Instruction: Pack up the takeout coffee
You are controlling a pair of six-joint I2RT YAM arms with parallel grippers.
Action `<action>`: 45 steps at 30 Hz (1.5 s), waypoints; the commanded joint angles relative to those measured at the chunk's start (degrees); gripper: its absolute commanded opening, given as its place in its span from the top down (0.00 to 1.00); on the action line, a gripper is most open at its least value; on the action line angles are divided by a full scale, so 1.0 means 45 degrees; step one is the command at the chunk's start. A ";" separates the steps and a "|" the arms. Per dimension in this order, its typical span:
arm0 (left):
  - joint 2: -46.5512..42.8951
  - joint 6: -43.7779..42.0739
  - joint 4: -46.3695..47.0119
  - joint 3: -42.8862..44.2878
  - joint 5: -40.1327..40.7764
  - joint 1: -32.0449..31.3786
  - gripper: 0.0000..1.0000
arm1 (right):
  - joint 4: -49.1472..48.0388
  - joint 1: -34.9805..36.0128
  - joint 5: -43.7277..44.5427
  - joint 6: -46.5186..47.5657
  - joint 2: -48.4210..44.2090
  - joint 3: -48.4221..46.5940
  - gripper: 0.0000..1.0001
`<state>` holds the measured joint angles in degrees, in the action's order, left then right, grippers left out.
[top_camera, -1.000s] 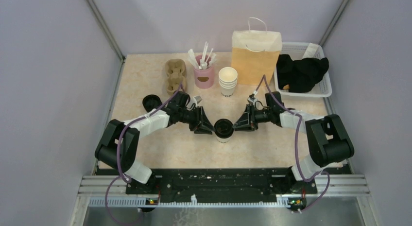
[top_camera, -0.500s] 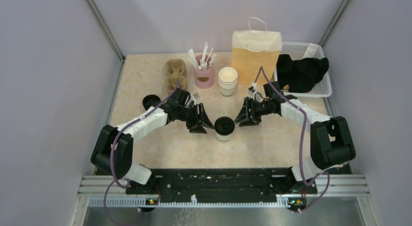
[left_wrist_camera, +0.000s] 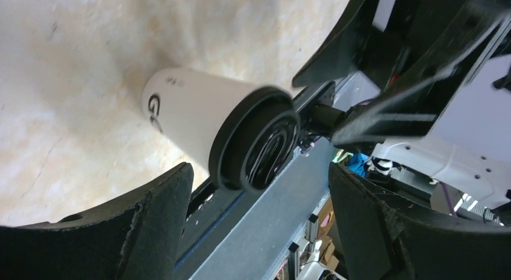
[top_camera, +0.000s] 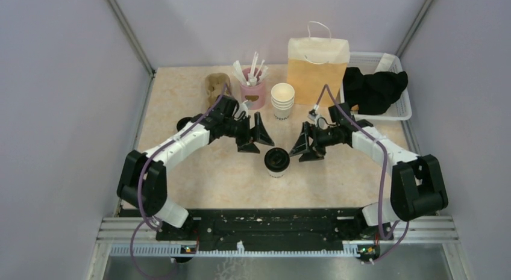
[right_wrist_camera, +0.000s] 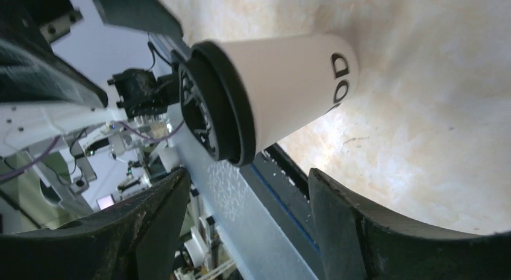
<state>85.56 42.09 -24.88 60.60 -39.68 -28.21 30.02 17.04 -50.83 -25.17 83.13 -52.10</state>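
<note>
One takeout coffee [top_camera: 277,161], a white paper cup with dark lettering and a black lid, stands upright on the table between my two grippers. My left gripper [top_camera: 257,137] hangs open just up and left of it, touching nothing. My right gripper [top_camera: 303,147] is open to the cup's right, also apart from it. The left wrist view has the cup [left_wrist_camera: 193,114] beyond the spread left gripper [left_wrist_camera: 259,199]. The right wrist view shows the cup [right_wrist_camera: 289,81] ahead of the open right gripper [right_wrist_camera: 248,186]. Nothing sits between either pair of fingers.
At the back stand a brown paper bag [top_camera: 317,66], a stack of lidless white cups [top_camera: 282,99], a pink holder of stirrers [top_camera: 253,94] and a pulp cup carrier [top_camera: 214,87]. A loose black lid [top_camera: 185,124] lies left. A white basket [top_camera: 404,111] holds black cloth.
Both grippers have opened wide and drawn back from the lidded cup, the left one moving up toward the far side. The cup stays upright on the table.
</note>
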 commanded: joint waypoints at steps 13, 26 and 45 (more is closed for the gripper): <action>0.2878 -0.1374 0.0823 0.1893 -0.1131 -0.0372 0.31 | -0.5052 0.2008 0.0005 -0.3650 -0.0789 0.2403 0.33; 0.2529 -0.1303 0.1181 0.0314 -0.0639 -0.0372 0.46 | -0.7915 0.0936 -0.0852 -0.4120 0.0385 0.3863 0.48; 0.1400 -0.0548 0.2749 -0.3861 0.0368 -0.0362 0.53 | -0.7613 0.0547 0.0688 -0.2646 0.3067 0.4437 0.49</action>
<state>89.27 43.86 -1.78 48.71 -44.82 -28.56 -13.87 19.68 -67.61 -45.95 93.08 -33.56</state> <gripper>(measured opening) 0.485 0.529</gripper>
